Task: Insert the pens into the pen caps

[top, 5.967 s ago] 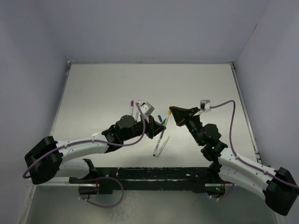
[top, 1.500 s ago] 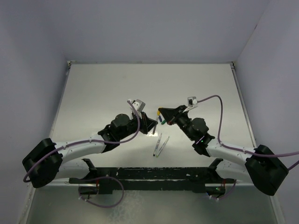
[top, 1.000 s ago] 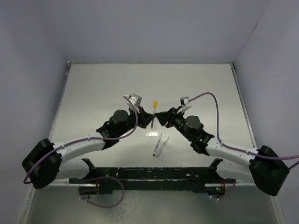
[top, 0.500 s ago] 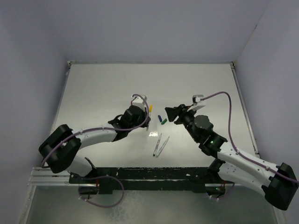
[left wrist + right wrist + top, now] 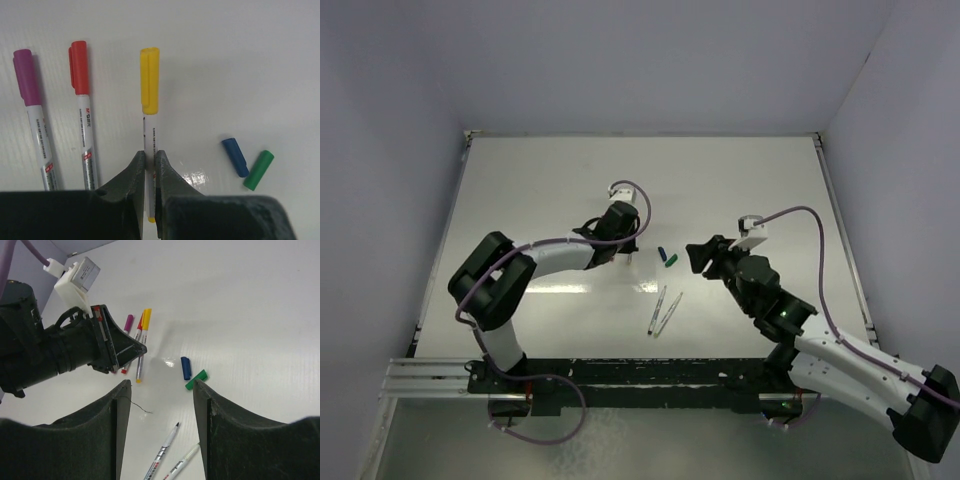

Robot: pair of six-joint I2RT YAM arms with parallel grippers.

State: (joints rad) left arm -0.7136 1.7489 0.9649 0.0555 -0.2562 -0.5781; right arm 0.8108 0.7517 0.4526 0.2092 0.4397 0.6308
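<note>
Surveying top external: left gripper (image 5: pixel 629 244) low over the table (image 5: pixel 540 180). Right gripper (image 5: pixel 697 256) faces the blue cap (image 5: pixel 661 251) and green cap (image 5: pixel 671 260). Two uncapped pens (image 5: pixel 657 310) lie loose nearer the bases.

Left wrist: jaws pinched on the barrel of the yellow-capped pen (image 5: pixel 149 95), which is held just above the table beside the red-capped pen (image 5: pixel 80 100) and purple-capped pen (image 5: pixel 31 110). Barrels carry print; "M&G" seems readable on the red one, the rest too small.

Right wrist: fingers wide apart, nothing held.

Hazards, as judged:
- On release the yellow-capped pen may roll or drag into its red neighbour.
- The two caps lie just beside each other, so pinching one may knock the other.
- Such small caps may tip or slip.
</note>
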